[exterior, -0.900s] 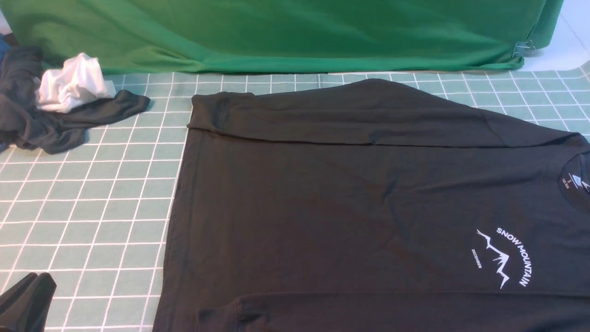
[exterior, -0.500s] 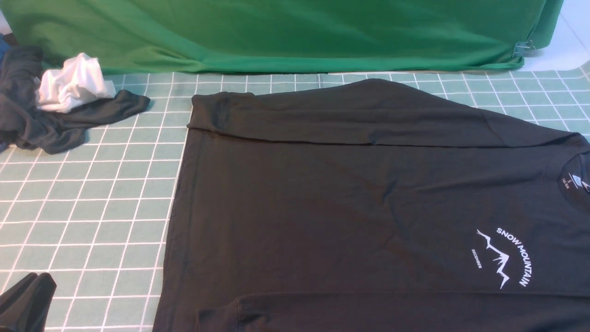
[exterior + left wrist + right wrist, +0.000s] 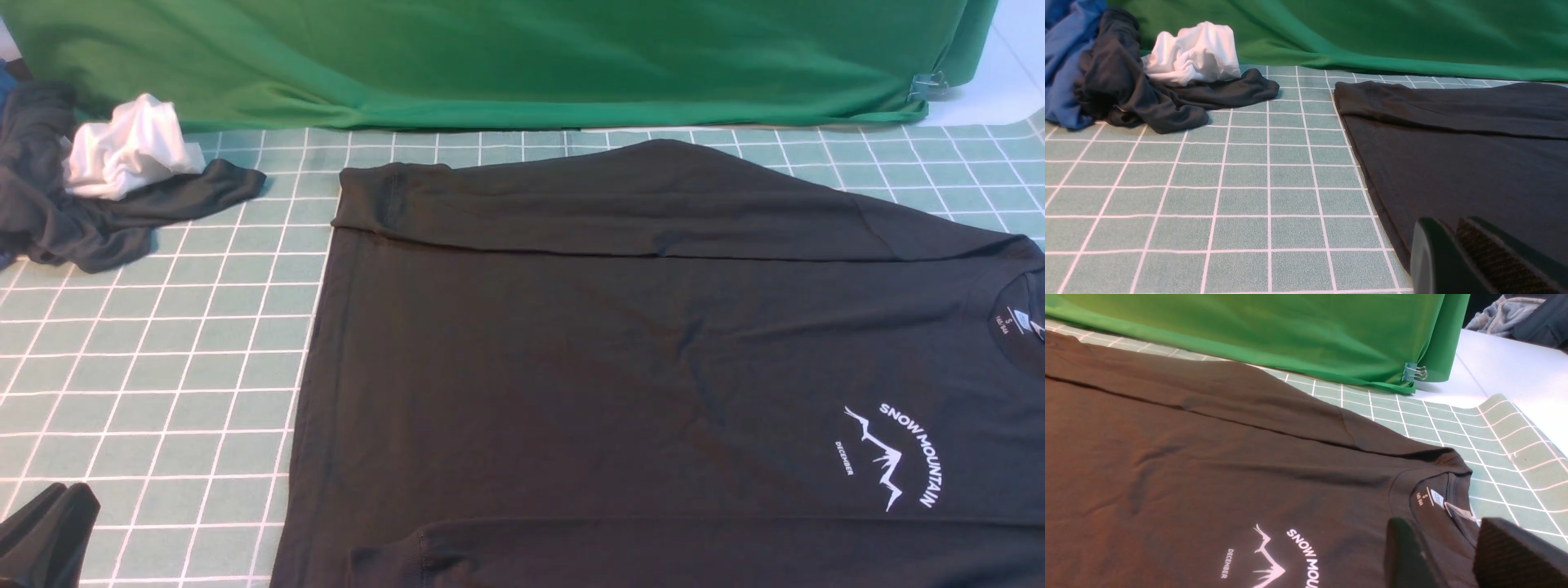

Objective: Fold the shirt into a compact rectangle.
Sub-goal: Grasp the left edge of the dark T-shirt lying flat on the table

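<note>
**Q:** Where is the large black long-sleeved shirt (image 3: pixel 620 367)?

**A:** It lies flat on the teal grid-lined mat (image 3: pixel 163 367), just before the wide green backdrop cloth (image 3: pixel 506 57). Its collar points to the right, along the backdrop.

**Q:** And the pincers?

**A:** The left gripper (image 3: pixel 1443 223), before the backdrop's left half, has its fingers pressed together. The right gripper (image 3: pixel 1443 526) hovers over the collar, fingers spread.

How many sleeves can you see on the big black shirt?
2. On the large black shirt, the far sleeve lies folded along the edge by the green backdrop cloth; the near sleeve along the closest edge, partly cropped.
</note>
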Tool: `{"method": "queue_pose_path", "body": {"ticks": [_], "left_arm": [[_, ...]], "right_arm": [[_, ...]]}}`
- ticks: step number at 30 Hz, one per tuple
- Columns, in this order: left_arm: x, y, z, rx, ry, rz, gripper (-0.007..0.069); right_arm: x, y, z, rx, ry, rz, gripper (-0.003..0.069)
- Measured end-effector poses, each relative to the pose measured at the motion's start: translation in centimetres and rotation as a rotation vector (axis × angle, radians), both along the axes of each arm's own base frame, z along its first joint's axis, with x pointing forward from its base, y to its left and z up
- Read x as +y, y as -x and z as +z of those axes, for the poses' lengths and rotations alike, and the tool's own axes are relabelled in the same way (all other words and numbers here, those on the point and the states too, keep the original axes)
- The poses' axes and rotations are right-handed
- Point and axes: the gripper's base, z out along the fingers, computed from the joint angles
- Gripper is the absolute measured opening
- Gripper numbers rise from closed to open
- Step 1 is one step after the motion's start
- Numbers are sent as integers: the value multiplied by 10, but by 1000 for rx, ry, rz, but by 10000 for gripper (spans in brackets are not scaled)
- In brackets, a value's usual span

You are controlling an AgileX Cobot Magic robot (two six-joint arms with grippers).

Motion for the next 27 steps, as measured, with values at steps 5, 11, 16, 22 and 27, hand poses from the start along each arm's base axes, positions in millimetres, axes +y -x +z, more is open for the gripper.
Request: {"method": "queue_pose_path", "body": {"ticks": [5,11,16,22,27], "left_arm": [[0,0,0,0,0,0,35],[0,0,0,0,0,0,35],[0,0,0,0,0,0,35],[0,0,0,0,0,0,35],[0,0,0,0,-3,0,35]], "right_arm": [[0,0,0,0,0,0,242],[0,0,0,0,0,0,242],[0,0,0,0,0,0,242],[0,0,0,0,0,0,240],[0,-1,5,-59,-6,2,240]]}}
